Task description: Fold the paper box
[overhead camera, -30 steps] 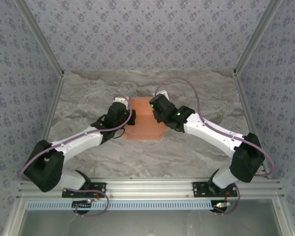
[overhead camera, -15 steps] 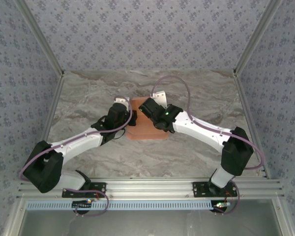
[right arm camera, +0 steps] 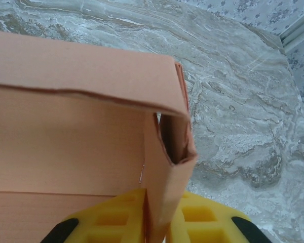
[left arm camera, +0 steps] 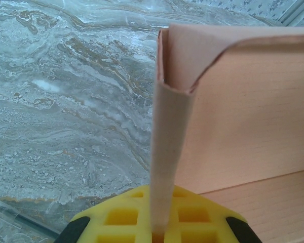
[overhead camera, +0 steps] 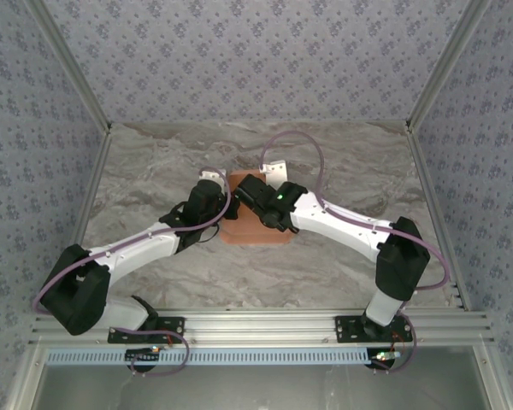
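The paper box point(overhead camera: 256, 232) is salmon-orange cardboard, partly folded, lying mid-table between both arms. In the left wrist view its left side wall point(left arm camera: 167, 152) stands upright, edge-on, and my left gripper point(left arm camera: 159, 229) is shut on it between yellow pads point(left arm camera: 116, 217). The box's back wall point(left arm camera: 248, 111) rises to the right of that. In the right wrist view my right gripper point(right arm camera: 159, 225) is slightly open around the box's right side wall point(right arm camera: 164, 182), which curls at its top corner. The box's back wall point(right arm camera: 71, 147) is on the left, with its top flap folded forward. In the top view my left gripper point(overhead camera: 225, 212) and right gripper point(overhead camera: 250, 195) sit close together over the box.
The marble-patterned tabletop point(overhead camera: 342, 162) spreads around the box. Aluminium frame posts point(overhead camera: 432, 81) and patterned walls enclose the sides and back. The metal rail point(overhead camera: 256, 325) with the arm bases runs along the near edge.
My right arm has swung left, bringing its gripper further over the box toward the left gripper. More of the box is covered. The left arm has stayed put.
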You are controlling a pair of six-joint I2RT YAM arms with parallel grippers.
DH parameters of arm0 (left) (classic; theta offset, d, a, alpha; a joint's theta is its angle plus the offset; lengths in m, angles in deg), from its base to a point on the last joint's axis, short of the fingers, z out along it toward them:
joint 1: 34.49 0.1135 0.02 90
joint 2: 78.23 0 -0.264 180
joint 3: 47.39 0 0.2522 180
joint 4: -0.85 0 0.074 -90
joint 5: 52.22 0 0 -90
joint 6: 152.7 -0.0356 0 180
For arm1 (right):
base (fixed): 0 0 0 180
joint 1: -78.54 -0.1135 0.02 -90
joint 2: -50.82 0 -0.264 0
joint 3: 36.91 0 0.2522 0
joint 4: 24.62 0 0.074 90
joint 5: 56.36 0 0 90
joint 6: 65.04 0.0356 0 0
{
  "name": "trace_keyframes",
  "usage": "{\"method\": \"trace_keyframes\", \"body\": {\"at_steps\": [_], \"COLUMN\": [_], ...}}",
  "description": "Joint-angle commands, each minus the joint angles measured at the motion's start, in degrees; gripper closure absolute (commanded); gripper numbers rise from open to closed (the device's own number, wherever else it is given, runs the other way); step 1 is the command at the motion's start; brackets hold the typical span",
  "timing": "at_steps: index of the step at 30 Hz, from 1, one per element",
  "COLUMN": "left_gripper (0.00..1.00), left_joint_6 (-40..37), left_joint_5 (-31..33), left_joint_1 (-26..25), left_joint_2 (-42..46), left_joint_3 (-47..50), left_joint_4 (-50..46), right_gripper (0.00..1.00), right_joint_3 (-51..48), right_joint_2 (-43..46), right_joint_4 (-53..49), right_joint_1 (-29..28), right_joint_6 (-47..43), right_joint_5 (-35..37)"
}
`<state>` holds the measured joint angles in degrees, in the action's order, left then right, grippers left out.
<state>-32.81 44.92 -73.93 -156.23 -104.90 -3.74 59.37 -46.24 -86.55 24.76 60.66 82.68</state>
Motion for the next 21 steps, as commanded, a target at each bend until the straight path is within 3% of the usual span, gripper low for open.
{"method": "trace_keyframes", "body": {"at_steps": [1,7,15,21], "left_gripper": [1.0,1.0,1.0,1.0], "left_joint_6": [-0.5,-0.7,-1.0,-1.4], "left_joint_5": [1.5,1.8,2.0,2.1], "left_joint_1": [0.1,0.1,0.1,0.1], "left_joint_2": [0.9,0.6,0.1,0.1], "left_joint_3": [0.5,0.5,0.1,-0.1], "left_joint_4": [0.4,0.2,0.0,-0.5], "right_gripper": [0.79,0.66,0.36,0.31], "right_joint_3": [-1.1,-2.4,-3.5,-3.0], "right_joint_2": [2.2,5.6,9.6,14.3], "right_joint_4": [0.7,4.7,7.5,10.2], "right_joint_1": [0.5,0.4,0.4,0.8], "right_joint_6": [-3.1,-5.1,-6.6,-12.2], "right_joint_5": [0.1,-6.1,-11.6,-17.6]}}
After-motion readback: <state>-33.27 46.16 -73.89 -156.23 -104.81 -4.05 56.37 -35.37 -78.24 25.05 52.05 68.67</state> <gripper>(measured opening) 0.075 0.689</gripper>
